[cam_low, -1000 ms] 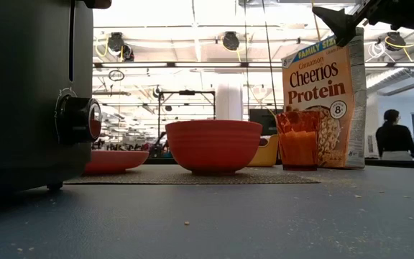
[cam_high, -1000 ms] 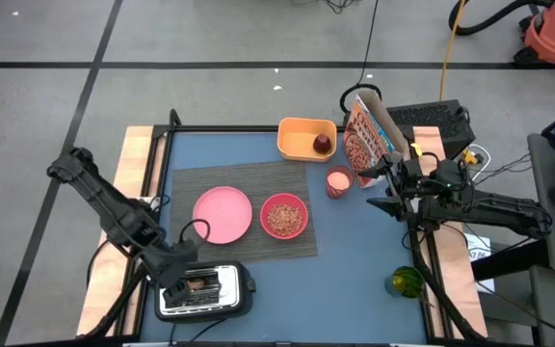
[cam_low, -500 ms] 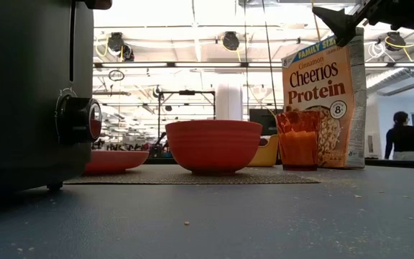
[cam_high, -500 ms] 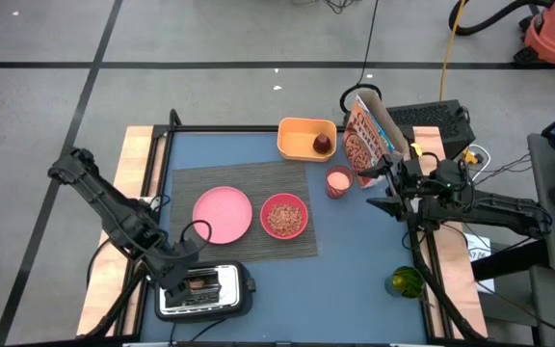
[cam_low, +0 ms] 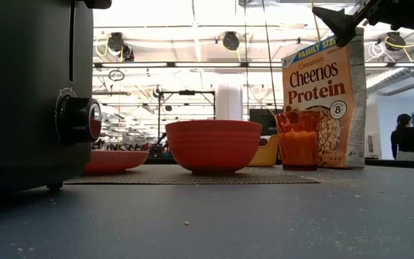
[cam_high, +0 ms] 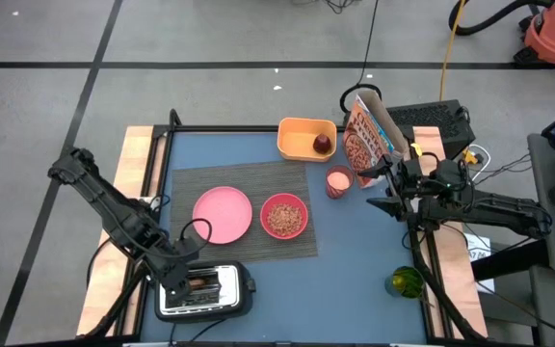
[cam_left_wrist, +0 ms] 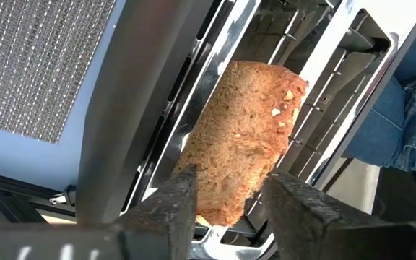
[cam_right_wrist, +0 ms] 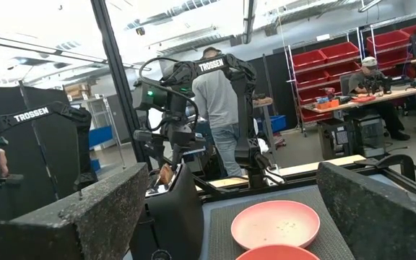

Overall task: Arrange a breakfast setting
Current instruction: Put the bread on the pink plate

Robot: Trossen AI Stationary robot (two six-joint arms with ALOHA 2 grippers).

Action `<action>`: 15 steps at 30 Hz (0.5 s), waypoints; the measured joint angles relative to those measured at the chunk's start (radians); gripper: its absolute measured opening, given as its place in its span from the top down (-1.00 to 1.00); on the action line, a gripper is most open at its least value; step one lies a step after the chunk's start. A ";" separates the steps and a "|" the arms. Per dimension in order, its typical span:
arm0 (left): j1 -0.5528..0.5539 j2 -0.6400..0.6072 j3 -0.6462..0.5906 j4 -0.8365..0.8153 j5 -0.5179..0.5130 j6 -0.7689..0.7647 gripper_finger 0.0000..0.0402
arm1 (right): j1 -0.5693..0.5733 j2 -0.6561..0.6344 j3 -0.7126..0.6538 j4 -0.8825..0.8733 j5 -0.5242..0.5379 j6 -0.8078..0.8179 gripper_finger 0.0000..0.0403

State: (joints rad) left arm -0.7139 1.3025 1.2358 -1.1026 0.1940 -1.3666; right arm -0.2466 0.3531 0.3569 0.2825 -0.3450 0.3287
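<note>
A brown toast slice (cam_left_wrist: 248, 137) stands in the slot of the black-and-silver toaster (cam_high: 222, 292) at the table's near left. My left gripper (cam_left_wrist: 230, 198) is over the toaster, closing on the slice. On the grey placemat (cam_high: 258, 183) lie the flat pink plate (cam_high: 223, 214) and the pink bowl (cam_high: 284, 216), which holds cereal. A dark red fruit (cam_high: 323, 144) sits in a yellow container (cam_high: 302, 135) beyond the mat. My right gripper (cam_high: 379, 188) hovers open at the table's right side, above the surface. My left gripper is closing its two fingers around the toast slice's upper end (cam_left_wrist: 226, 191), one on each side. The fingers come from above, pointing down into the toaster's slot. The slice stands in the slot, its lower part hidden by the toaster.
A cereal box (cam_high: 366, 135) and a pink cup (cam_high: 338, 180) stand at the far right of the mat. A green object (cam_high: 405, 281) lies at the near right corner. People move in the room behind the table.
My left gripper has stayed above the toaster and partly closed. The toast slice stays in the slot.
</note>
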 joint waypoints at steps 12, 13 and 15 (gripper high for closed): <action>0.000 0.000 0.000 0.002 0.006 0.001 0.62 | 0.000 0.000 0.000 0.000 0.000 0.000 -0.95; 0.000 0.000 0.000 0.002 0.006 0.001 0.65 | 0.000 0.000 0.000 0.000 0.000 0.000 -0.95; 0.000 0.000 0.000 0.002 0.006 0.002 0.70 | 0.000 0.000 0.000 0.000 0.000 0.000 -0.95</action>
State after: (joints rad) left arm -0.7139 1.3025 1.2358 -1.1007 0.1997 -1.3651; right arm -0.2466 0.3531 0.3569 0.2825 -0.3447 0.3290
